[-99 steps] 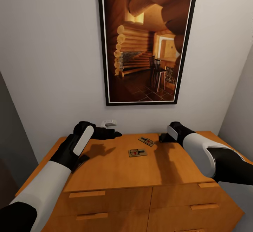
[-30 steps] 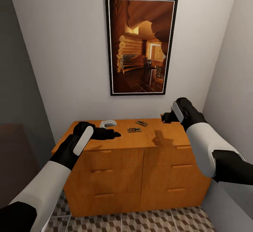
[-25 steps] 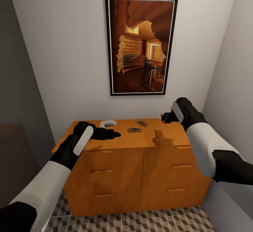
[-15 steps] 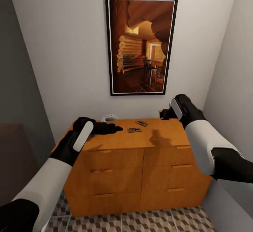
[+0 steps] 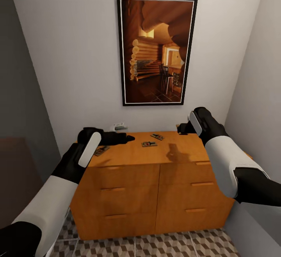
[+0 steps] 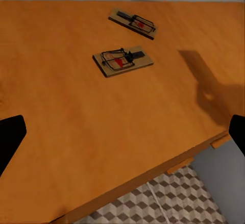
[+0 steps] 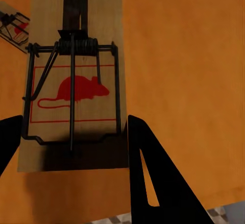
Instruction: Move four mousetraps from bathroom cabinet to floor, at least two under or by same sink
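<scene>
The orange-brown cabinet (image 5: pixel 156 194) stands against the wall, all drawers shut. Two mousetraps (image 5: pixel 149 144) (image 5: pixel 157 136) lie flat on the middle of its top; the left wrist view shows them too (image 6: pixel 122 60) (image 6: pixel 132 22). A third mousetrap (image 5: pixel 101 151) lies near the top's left edge, just below my left arm. My left gripper (image 5: pixel 124 137) hovers open over the top's left part, its fingers (image 6: pixel 10 137) wide apart with nothing between them. My right gripper (image 5: pixel 181 128) hangs above the top's back right, shut on a fourth mousetrap (image 7: pixel 76 81) with a red mouse print.
A tall framed picture (image 5: pixel 156 50) hangs above the cabinet, and a small white fitting (image 5: pixel 119 126) sits on the wall behind my left gripper. A wall (image 5: pixel 257 93) closes in on the right and a dark grey one (image 5: pixel 19 93) on the left. Cube-patterned bathroom floor (image 5: pixel 156 245) shows below.
The camera backed away from the cabinet earlier. In the last second my left arm rose and shifted left, uncovering the trap at the left edge. My right gripper stayed at about the same height with its trap.
</scene>
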You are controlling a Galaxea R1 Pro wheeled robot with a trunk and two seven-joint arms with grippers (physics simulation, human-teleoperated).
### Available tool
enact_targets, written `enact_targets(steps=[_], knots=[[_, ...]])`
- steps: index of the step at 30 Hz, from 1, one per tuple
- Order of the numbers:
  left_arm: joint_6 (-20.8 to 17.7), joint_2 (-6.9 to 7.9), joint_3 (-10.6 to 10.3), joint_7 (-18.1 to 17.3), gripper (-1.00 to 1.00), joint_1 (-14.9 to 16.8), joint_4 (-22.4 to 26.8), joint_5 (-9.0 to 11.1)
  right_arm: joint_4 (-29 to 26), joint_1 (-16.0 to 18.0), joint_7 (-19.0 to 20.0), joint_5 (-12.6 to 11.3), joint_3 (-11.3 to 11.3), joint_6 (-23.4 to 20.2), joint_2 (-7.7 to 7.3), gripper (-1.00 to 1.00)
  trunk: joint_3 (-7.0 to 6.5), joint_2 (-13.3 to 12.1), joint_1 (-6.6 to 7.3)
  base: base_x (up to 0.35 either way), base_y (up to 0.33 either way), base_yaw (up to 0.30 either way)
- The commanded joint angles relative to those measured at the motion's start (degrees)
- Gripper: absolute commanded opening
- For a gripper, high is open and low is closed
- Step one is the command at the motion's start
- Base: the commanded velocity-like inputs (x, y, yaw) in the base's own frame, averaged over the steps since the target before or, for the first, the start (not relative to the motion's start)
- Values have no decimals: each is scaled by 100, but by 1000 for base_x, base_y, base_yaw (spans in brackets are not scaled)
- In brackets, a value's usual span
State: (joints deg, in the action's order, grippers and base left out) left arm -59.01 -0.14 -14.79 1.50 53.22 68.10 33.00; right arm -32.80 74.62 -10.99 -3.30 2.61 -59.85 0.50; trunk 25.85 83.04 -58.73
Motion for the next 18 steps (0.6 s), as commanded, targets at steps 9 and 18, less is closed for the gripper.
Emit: enact_targets(steps=[9, 18], knots=[[-14, 99, 39, 282, 100, 4, 294, -260, -151, 0, -66, -47, 22, -15, -19, -100, 7, 4, 0, 0, 0, 0], [-42, 223, 55, 571, 100, 4, 463, -575, -441, 0, -70, -47, 4, -15, -35, -100, 7, 4, 0, 0, 0, 0]])
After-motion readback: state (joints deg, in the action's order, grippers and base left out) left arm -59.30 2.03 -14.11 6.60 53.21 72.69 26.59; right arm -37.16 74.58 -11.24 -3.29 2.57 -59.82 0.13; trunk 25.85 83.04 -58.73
